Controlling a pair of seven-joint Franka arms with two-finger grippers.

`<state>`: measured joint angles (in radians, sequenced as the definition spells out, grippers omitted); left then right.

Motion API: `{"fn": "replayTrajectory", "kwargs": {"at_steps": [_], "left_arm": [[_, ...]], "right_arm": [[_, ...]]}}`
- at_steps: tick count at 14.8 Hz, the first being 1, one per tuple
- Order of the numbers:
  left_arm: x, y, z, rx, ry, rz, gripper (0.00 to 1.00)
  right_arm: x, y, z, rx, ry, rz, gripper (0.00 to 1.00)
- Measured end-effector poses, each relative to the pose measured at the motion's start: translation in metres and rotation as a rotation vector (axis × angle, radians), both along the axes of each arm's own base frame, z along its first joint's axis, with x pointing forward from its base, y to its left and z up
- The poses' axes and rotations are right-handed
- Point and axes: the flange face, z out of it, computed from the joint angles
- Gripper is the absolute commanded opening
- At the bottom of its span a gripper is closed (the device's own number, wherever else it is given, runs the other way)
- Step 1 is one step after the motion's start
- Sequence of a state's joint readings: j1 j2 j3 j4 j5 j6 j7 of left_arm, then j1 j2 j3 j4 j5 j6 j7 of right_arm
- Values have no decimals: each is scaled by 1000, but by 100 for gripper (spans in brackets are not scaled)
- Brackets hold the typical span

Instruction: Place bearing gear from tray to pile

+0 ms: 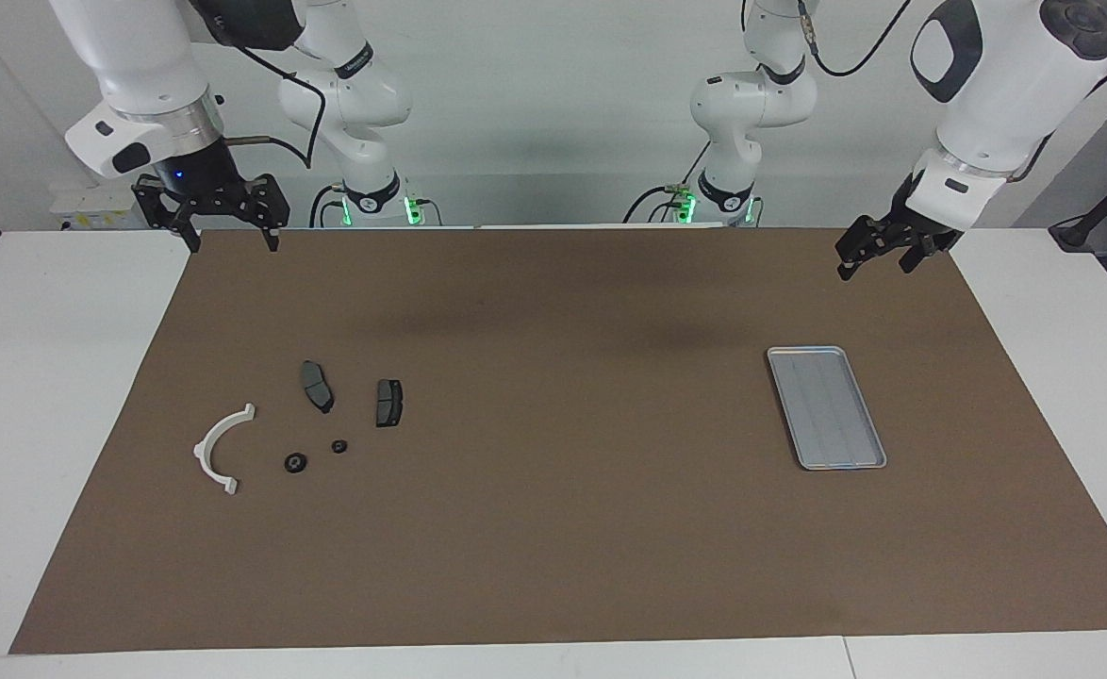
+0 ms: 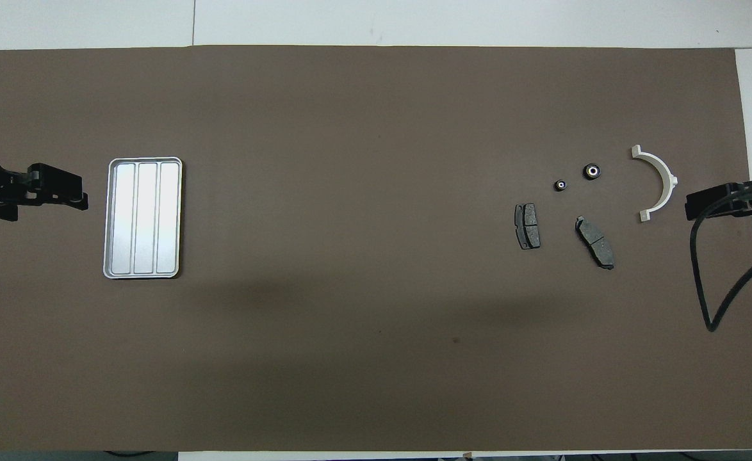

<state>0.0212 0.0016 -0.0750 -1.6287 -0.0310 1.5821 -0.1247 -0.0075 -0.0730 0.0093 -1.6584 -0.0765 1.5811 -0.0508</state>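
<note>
Both grippers, left gripper (image 1: 872, 256) and right gripper (image 1: 230, 226), hang open, holding nothing, well apart from tray (image 1: 827, 407). Tray looks bare; two bearing gears (image 1: 296, 462) already sit in pile (image 1: 313, 420), so task looks done.

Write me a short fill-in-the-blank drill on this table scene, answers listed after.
1. The tray holds ____ gears.
2. The two small black gears lie on the mat between the white half-ring and the two dark ____.
3. Both the left gripper and right gripper hang ____, holding nothing.

Answers: no; plates; open
</note>
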Motion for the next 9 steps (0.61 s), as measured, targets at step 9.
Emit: {"fn": "replayTrajectory", "kwargs": {"at_steps": [9], "left_arm": [[0,0,0,0,0,0,100]], "right_arm": [[1,21,-1,79,-11,15,100]]}}
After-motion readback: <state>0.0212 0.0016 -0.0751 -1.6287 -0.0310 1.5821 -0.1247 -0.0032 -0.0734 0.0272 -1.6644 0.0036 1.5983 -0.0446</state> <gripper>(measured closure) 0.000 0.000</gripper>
